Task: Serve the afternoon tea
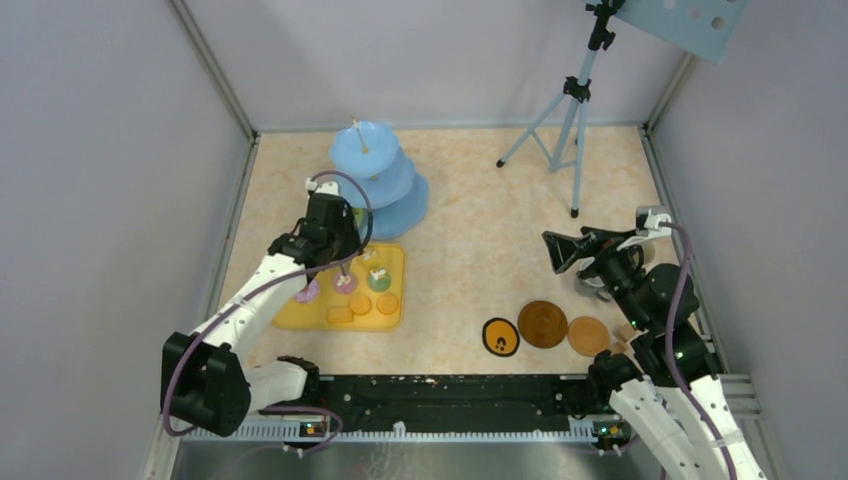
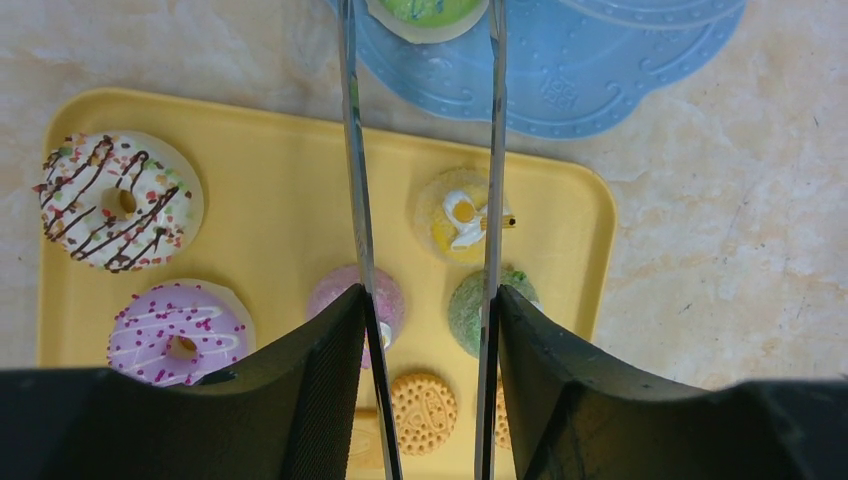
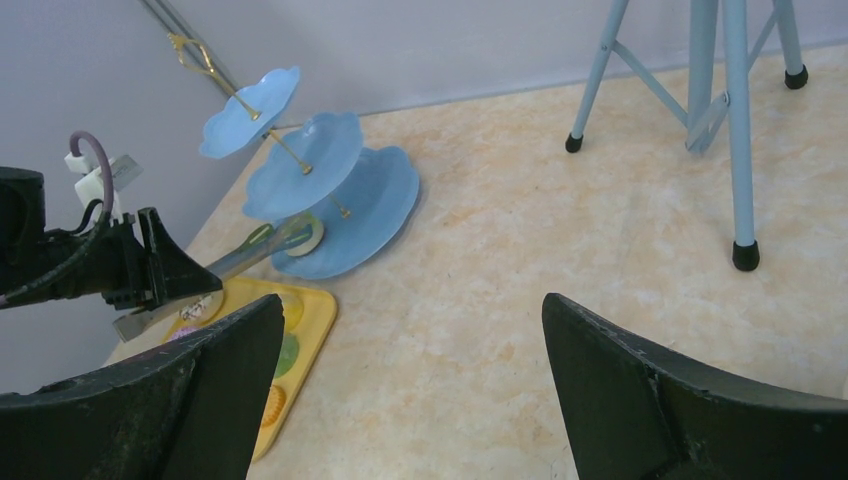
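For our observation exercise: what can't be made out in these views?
- Left wrist view: green pastry cut off by the top edge, as are the tongs' tips.
- Left wrist view: purple pastry partly behind the left gripper.
- Top view: mug mostly hidden under the right arm.

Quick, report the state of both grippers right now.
The left gripper is closed on the metal tongs, holding them.
The right gripper is open, holding nothing.
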Available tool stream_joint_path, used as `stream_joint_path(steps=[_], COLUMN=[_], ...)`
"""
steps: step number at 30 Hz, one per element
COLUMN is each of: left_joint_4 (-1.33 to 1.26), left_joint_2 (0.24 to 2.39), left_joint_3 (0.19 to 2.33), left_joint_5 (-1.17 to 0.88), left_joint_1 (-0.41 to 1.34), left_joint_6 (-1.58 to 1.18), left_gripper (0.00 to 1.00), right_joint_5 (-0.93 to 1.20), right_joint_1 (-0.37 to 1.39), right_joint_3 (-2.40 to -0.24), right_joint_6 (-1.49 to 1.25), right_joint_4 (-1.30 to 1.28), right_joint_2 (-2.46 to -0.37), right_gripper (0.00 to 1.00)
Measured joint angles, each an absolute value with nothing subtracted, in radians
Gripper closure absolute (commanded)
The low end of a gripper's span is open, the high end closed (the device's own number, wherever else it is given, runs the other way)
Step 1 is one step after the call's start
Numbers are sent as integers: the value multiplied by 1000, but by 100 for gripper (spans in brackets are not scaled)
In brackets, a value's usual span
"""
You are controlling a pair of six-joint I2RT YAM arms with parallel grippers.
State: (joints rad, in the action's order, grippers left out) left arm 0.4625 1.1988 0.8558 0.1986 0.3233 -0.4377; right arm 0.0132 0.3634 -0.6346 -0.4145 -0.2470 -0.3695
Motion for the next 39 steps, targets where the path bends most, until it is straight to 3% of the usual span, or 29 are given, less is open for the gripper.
stream_joint_path(steps=[28, 39], left_joint_4=[1000, 1080], left_joint_2=[1003, 1033], left_joint_3=[1044, 1053], left_joint_5=[303, 331], left_joint_1=[314, 186], left_joint_6=[-464, -503], left_gripper=[44, 45], right_joint_5=[107, 167], right_joint_1=[363, 451], right_joint_3=[-620, -531], right_joint_6=[-424, -405], right_joint_4=[-176, -63], right_joint_2=[-448, -471], right_gripper=[1, 1])
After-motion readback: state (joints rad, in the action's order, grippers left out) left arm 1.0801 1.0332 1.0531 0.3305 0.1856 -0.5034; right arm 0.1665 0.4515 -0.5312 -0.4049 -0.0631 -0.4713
